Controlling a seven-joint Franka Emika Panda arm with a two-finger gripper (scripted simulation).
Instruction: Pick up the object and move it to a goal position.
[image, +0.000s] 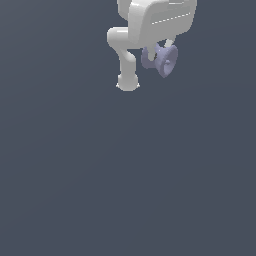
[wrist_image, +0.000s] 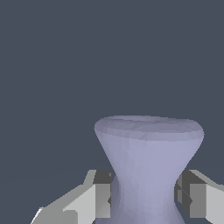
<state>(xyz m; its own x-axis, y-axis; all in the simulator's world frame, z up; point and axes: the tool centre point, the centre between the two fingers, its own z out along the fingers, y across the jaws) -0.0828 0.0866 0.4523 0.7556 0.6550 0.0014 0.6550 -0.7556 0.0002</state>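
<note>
The object (image: 164, 59) is a small lavender-blue spool with a flared disc end. It hangs under the white arm near the top of the exterior view, lifted off the grey ground. In the wrist view the object (wrist_image: 148, 162) fills the space between the two grey fingers (wrist_image: 101, 194), its narrow waist pinched between them and its wide disc end pointing away from the camera. My gripper (wrist_image: 146, 197) is shut on the object; in the exterior view the gripper's white hand is in plain view, with its two fingers showing at the object.
The white arm (image: 150, 25) reaches in from the top of the exterior view, with its base post (image: 127, 75) to the exterior view's left of the object. Plain dark grey ground (image: 125, 175) lies all around.
</note>
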